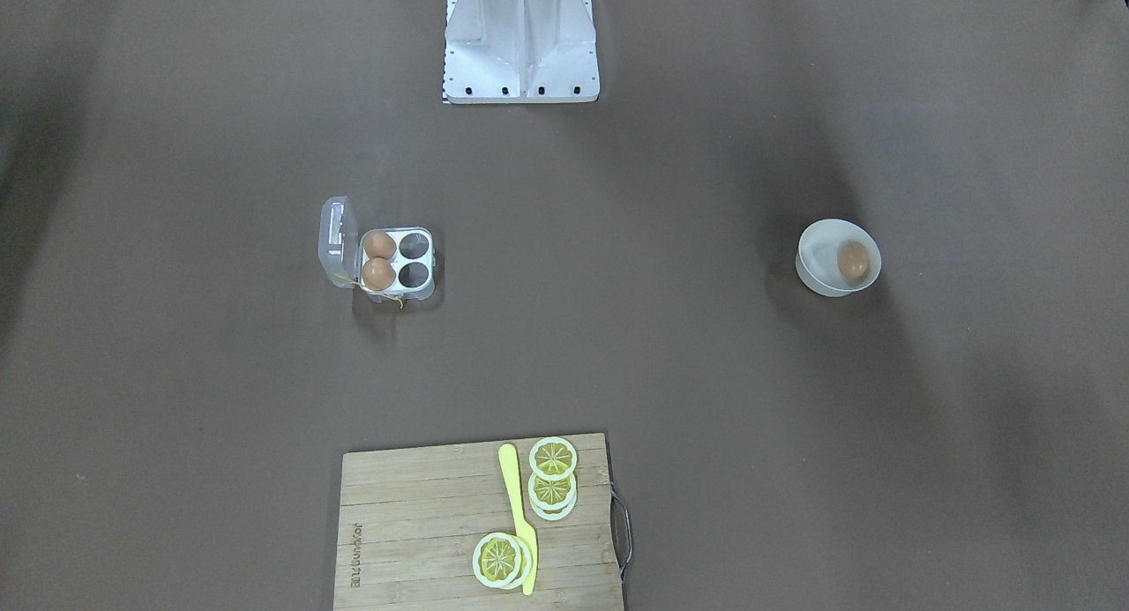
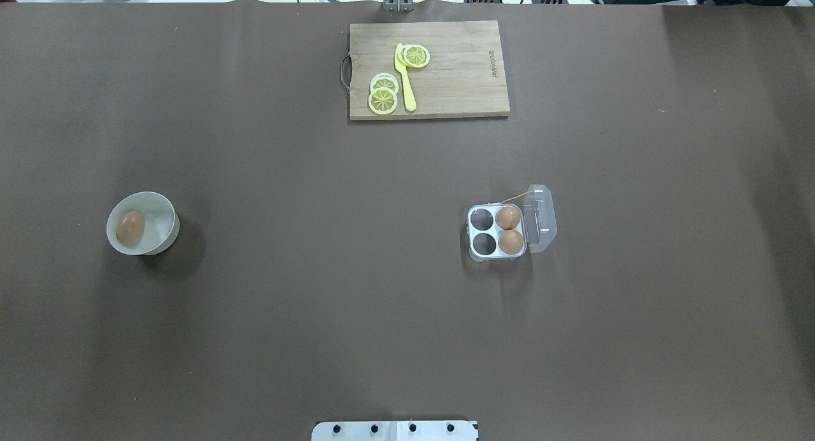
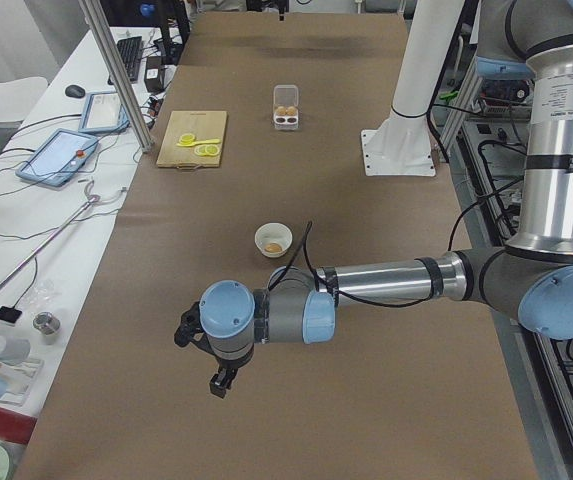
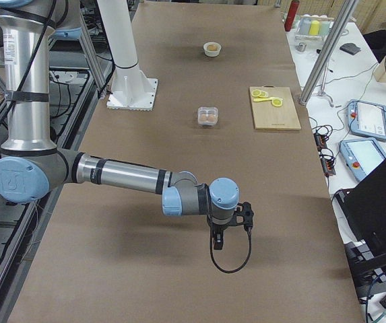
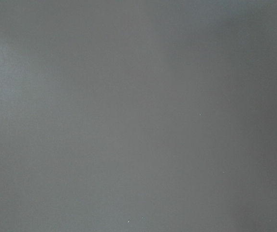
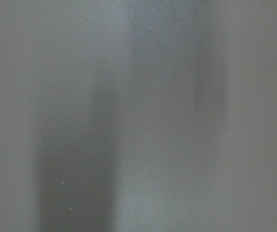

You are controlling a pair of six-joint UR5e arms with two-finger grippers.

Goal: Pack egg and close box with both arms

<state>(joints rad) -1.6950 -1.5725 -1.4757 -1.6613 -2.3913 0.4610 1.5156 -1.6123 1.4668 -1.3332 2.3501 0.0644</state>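
Brown-covered desk (image 2: pixel 407 314), with a white bench (image 3: pixel 6 215) alongside. Three eggs counted: one egg (image 2: pixel 130 227) in the single white bowl (image 2: pixel 164 234) on the robot's left, and two eggs (image 2: pixel 508 217) filling two of the box (image 2: pixel 496 230)'s four cells (lid standing open). One cutting board (image 2: pixel 458 72). The left gripper (image 3: pixel 203 360) and right gripper (image 4: pixel 232 230) hang over bare desk; both are open.

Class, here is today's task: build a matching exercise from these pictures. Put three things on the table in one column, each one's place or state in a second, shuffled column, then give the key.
Column one:
1. loose egg
2. box
3. yellow knife

Column two:
A. lies on the wooden cutting board
B. lid open, two cells filled and two empty
C. sits in the white bowl

Pairs: 1-C, 2-B, 3-A.
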